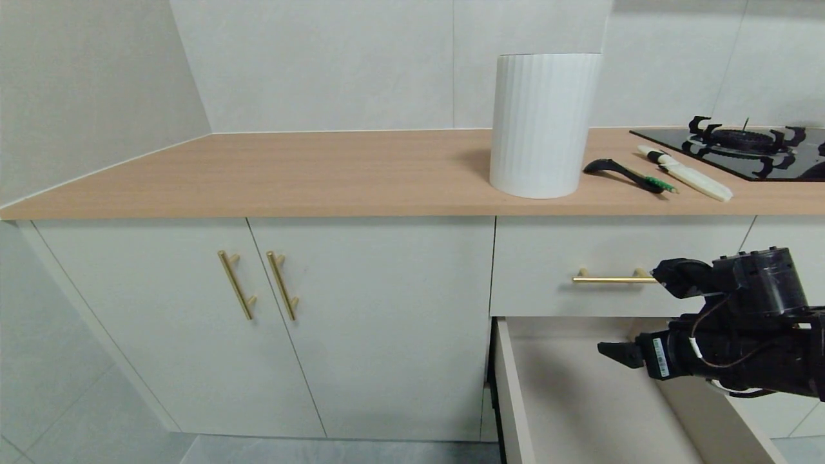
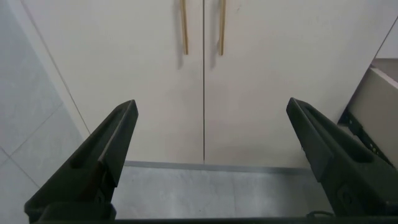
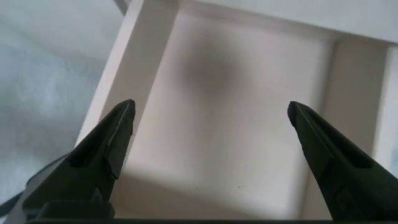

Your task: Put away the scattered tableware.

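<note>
A black spoon, green-banded chopsticks and a white utensil with a black band point(image 1: 686, 174) lie on the wooden counter point(image 1: 322, 174), just right of a tall white ribbed container point(image 1: 544, 122). Below them, the lower drawer point(image 1: 509, 393) is pulled out, and its inside point(image 3: 249, 112) holds nothing. My right gripper point(image 1: 644, 312) hangs over that drawer, open and holding nothing, fingers spread in the right wrist view point(image 3: 210, 107). My left gripper point(image 2: 211, 107) is open too, low down and facing the cabinet doors point(image 2: 205, 81).
A black gas hob point(image 1: 754, 145) sits at the counter's far right. The shut upper drawer has a gold handle point(image 1: 612, 279) close behind my right gripper. Two gold door handles point(image 1: 258, 283) are on the left cabinet. The drawer's corner point(image 2: 379, 93) shows beside my left gripper.
</note>
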Robot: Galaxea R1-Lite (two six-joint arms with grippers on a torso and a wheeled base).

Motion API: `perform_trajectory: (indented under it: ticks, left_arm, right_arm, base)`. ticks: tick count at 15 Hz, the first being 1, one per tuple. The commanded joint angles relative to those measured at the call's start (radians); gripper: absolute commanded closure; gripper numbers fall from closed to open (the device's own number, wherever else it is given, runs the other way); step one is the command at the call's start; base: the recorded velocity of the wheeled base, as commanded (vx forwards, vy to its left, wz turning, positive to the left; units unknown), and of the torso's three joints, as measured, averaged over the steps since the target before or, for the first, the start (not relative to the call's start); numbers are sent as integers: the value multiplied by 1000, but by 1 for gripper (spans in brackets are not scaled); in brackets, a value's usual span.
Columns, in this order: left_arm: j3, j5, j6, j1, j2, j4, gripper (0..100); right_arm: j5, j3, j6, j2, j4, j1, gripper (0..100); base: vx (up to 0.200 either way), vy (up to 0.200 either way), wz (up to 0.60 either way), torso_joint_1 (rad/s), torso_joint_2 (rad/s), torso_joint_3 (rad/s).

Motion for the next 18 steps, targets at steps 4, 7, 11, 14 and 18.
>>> perform_trajectory:
  ticks: [4,7,11,14,18]
  left_arm:
    - [0,1,0,1,0,0,0]
    - [0,1,0,1,0,0,0]
    - [0,1,0,1,0,0,0]
    - [0,1,-1,1,0,0,0]
    - [0,1,0,1,0,0,0]
  right_arm:
    - [-1,0,0,0,-3,1,0]
    - [-1,0,0,0,-9,1,0]
    - [-1,0,0,-2,-11,1,0]
    - [-20,-12,-52,-29,-49,1,0]
    - [-46,-270,-64,-22,107,-19,0]
  base:
    - [0,0,0,130,-505,-306]
    - [0,0,0,167,-456,-299]
    - [0,0,0,179,-467,-289]
    - [0,0,0,150,-359,-207]
    - [0,0,0,25,-55,-46]
